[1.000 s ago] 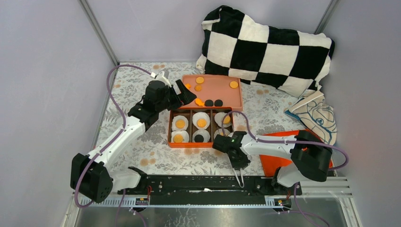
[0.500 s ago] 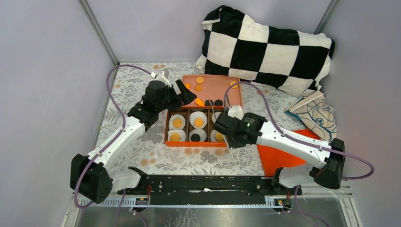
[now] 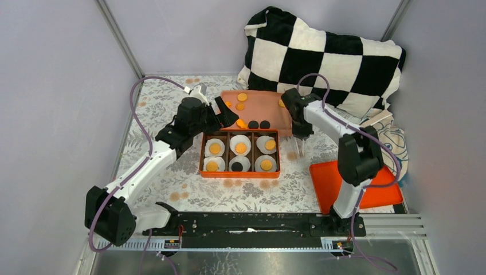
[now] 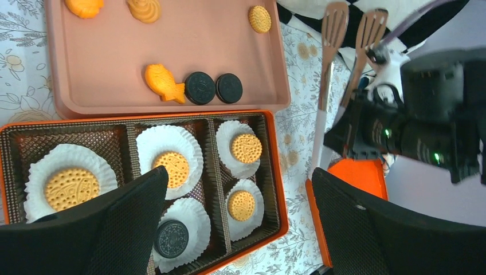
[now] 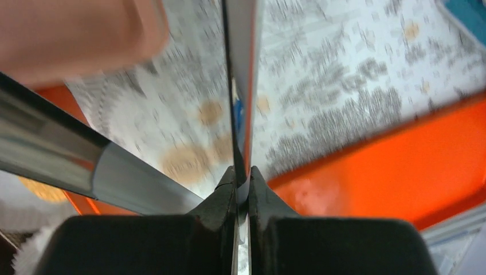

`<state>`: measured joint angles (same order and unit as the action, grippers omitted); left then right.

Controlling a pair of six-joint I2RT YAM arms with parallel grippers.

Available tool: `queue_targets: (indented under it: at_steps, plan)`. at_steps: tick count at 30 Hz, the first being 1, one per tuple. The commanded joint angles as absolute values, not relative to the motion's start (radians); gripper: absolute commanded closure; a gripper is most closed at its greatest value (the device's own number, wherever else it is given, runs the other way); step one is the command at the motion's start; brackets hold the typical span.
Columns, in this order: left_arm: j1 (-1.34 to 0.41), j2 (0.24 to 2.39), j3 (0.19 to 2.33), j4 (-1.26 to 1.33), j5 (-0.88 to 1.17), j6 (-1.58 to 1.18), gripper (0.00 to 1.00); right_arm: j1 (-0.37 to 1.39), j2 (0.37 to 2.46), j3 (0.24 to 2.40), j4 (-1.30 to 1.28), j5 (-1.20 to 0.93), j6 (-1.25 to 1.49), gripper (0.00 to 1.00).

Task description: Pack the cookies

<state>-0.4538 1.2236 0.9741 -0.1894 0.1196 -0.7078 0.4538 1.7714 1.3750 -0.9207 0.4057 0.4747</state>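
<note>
cookies (image 4: 71, 188) seen matt, embossed | liners (image 4: 166, 140) noted: crimped white paper | tray (image 4: 114, 57): matt pink plastic | tongs (image 4: 322, 86): wood-look tips, metal shafts

SWING TO THE FAR SIDE: Your right arm (image 3: 344, 134) has swept from the near rail (image 3: 252, 220), past the orange box (image 3: 240, 175), to the back of the table. The right gripper (image 3: 298, 132) now hangs just beside the pink tray (image 3: 269, 117), at its right edge, jaws pinched tighter on the tongs (image 3: 297, 144). The box has slid slightly left, and the orange lid (image 3: 344, 183) now lies mostly uncovered.
</note>
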Motion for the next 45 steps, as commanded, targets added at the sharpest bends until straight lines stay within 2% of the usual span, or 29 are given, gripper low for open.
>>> queue_targets:
  at_steps: [1,5,10,13,15,18,22,27,31,35,40,45]
  plan:
    - [-0.459,1.244,1.014,-0.204,0.087,-0.679,0.01,0.412,1.926,1.522,-0.837,0.307,0.35,1.0]
    - [-0.459,1.258,1.029,-0.232,0.033,-0.668,0.01,0.39,2.02,1.568,-0.834,0.268,0.345,1.0]
    - [-0.459,1.282,1.064,-0.267,-0.138,-0.636,0.01,0.371,2.048,1.565,-0.84,0.275,0.339,0.99]
    - [-0.459,1.352,1.128,-0.26,-0.196,-0.595,0.01,0.351,2.07,1.594,-0.833,0.275,0.349,0.75]
    - [-0.456,1.412,1.179,-0.24,-0.219,-0.565,0.01,0.342,2.12,1.655,-0.856,0.267,0.352,0.7]
    - [-0.442,1.514,1.272,-0.224,-0.234,-0.526,0.01,0.339,2.191,1.76,-0.895,0.306,0.346,0.52]
    - [-0.387,1.611,1.312,-0.158,-0.19,-0.524,0.01,0.338,2.18,1.785,-0.86,0.386,0.323,0.36]
    - [-0.304,1.681,1.29,-0.107,-0.123,-0.579,0.01,0.339,2.034,1.668,-0.781,0.373,0.295,0.31]
    - [-0.301,1.695,1.266,-0.05,-0.139,-0.56,0.01,0.339,1.912,1.557,-0.761,0.32,0.292,0.31]
    - [-0.303,1.732,1.331,-0.077,-0.11,-0.564,0.01,0.338,1.791,1.445,-0.791,0.293,0.31,0.32]
    - [-0.332,1.665,1.284,-0.054,-0.067,-0.605,0.01,0.346,1.59,1.255,-0.797,0.143,0.347,0.31]
    - [-0.42,1.546,1.211,-0.085,-0.099,-0.608,0.01,0.364,1.447,1.08,-0.873,0.11,0.414,0.3]
